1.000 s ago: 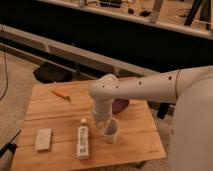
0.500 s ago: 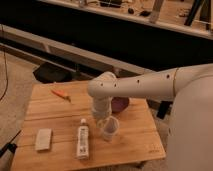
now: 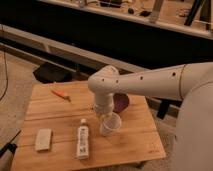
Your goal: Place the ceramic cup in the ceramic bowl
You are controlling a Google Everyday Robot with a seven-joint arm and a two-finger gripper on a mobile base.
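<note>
Since a second ago the arm [image 3: 150,85] has risen a little, and the ceramic cup [image 3: 111,126] has gone up with it, sitting slightly higher in the camera view than before. The rest of the table has not changed.

The gripper [image 3: 105,117] hangs straight down from the bulky white wrist over the middle of the wooden table [image 3: 55,112]. We see its fingers pressed together, pinching the left side of the cup's thick rim. The cup sits directly under the claw and a touch to its right, upright, with its mouth facing up. We cannot tell whether its base has cleared the wood.

The ceramic bowl [image 3: 122,102] stands just behind the cup toward the far edge of the table, partly hidden by the wrist. The cup is near it but not inside it.

A white bottle [image 3: 82,141] lies on its side to the left of the cup, apart from it. A pale block [image 3: 43,139] rests near the front left corner, and a small orange item [image 3: 60,93] lies near the far left edge.
</note>
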